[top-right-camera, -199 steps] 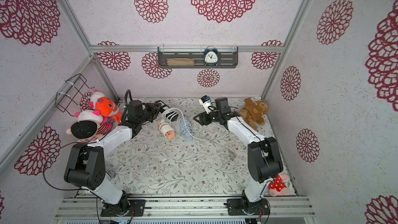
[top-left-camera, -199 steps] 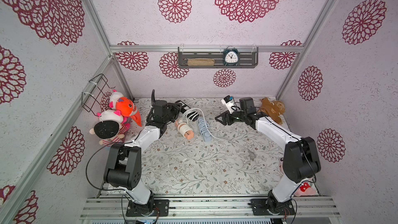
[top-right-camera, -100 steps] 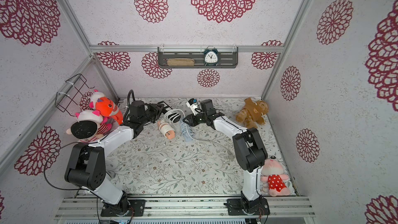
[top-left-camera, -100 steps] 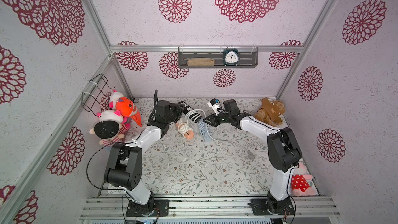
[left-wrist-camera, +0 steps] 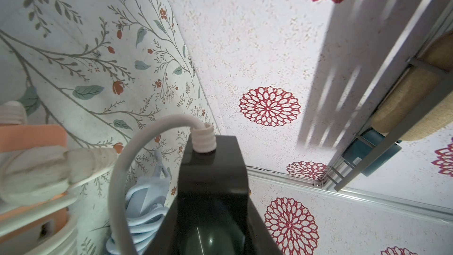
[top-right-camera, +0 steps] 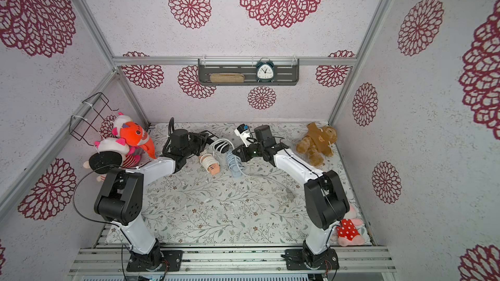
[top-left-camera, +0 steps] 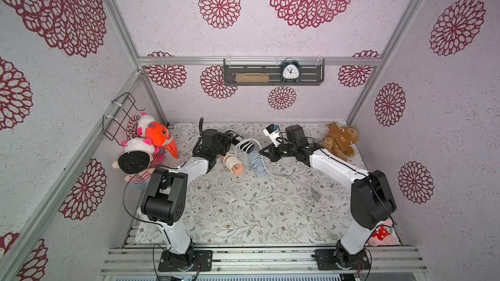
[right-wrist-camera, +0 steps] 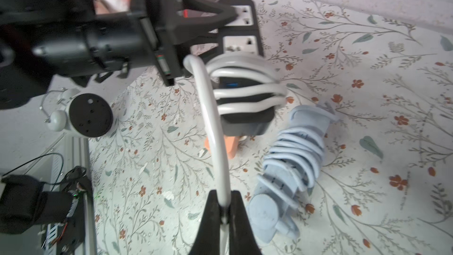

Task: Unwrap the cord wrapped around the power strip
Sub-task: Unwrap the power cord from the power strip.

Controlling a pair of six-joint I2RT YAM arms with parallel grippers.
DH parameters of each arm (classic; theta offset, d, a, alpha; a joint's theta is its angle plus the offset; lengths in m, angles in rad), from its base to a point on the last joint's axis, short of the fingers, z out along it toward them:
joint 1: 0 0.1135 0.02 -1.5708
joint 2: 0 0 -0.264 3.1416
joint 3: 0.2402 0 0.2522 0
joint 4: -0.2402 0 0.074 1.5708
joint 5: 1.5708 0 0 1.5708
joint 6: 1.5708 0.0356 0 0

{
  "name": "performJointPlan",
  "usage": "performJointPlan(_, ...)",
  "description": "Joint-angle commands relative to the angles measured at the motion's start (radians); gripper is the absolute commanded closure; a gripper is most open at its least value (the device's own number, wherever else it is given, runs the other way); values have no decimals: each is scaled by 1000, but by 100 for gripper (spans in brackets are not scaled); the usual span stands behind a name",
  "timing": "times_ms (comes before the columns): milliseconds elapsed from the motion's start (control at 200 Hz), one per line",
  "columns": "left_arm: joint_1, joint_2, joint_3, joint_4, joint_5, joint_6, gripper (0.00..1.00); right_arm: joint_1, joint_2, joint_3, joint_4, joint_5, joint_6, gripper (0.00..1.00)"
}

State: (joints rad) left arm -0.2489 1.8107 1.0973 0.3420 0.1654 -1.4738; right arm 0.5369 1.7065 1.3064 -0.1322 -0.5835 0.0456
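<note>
Flowery cloth covers the bench (top-left-camera: 243,212), and big red flowers dot the walls. Near the back wall, the left pincer (right-wrist-camera: 225,24) is clamped on one end of the black power strip (right-wrist-camera: 245,116). The white cord (right-wrist-camera: 215,131) goes round the power strip in a few loops. One long bit of cord bends away from the loops to the right pincer (right-wrist-camera: 224,193), which is squeezed tight on it. Just beside them, a blue strip (top-left-camera: 257,162) and an orange strip (top-left-camera: 234,164) lie on the bench with their own cords wound round them.
</note>
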Motion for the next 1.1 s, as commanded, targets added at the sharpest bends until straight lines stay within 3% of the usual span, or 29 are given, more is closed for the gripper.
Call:
performJointPlan(0,-9,9,78,122,-34,-56,100,31,-33,-63,-20,-53,-67,100)
performJointPlan(270,-7,-17,108,155,2,-84,100,14,18,-151,33,63,-54,100)
performJointPlan(730,115,-217,-241,270,69,-189,100,-200,149,-90,111,116,6,100)
performJointPlan(1096,132,-203,-249,314,69,-220,100,-246,121,-171,92,153,-31,100)
